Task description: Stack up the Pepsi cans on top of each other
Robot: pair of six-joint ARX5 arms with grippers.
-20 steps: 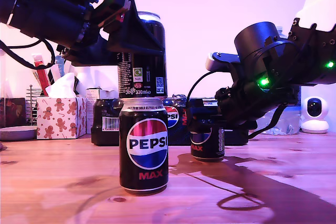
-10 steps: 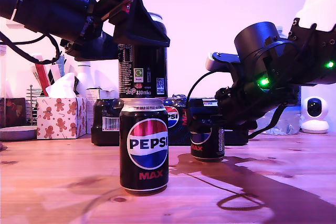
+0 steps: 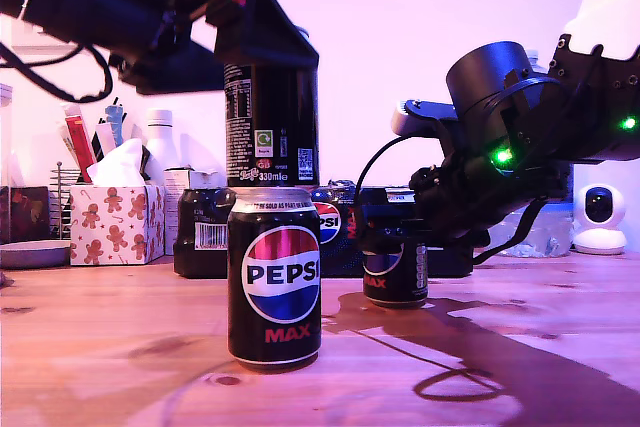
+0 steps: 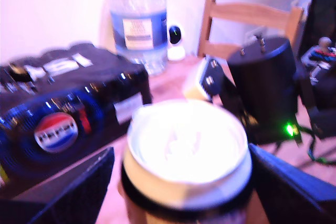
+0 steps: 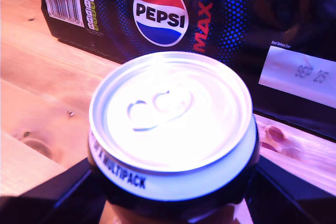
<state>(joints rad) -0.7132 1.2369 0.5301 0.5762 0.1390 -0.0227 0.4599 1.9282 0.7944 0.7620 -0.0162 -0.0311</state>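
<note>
Cans: three loose Pepsi MAX ones in the exterior view. Front can [image 3: 275,277] stands upright on the wooden counter [image 3: 120,347], logo facing the camera, another can resting on it. Upper can [image 3: 270,122] stands upright directly on top of it w/ its base on the front can's rim. My first tool [image 4: 181,182] is pinched on that upper can near its top, fingers [image 4: 79,192] on both sides of the silver lid in the first wrist view (blurred).

Third can [image 3: 395,247] stands on the counter further back, toward the exterior view's right. My second tool [image 5: 173,192] grips it: dark fingers [image 5: 286,192] flank the body just under the lid, rim text "MULTIPACK" readable in the second wrist view.

Behind the cans, the plastic-wrapped multipack [image 5: 210,19] lies along the counter, w/ barcode and a "SEP 25" label. Gingerbread-print tissue box [image 3: 115,217] sits at the exterior view's left; small white camera [image 3: 600,217] at its right edge. First wrist view also shows a water bottle [image 4: 137,19] and a wooden chair [image 4: 252,17] beyond the multipack.
</note>
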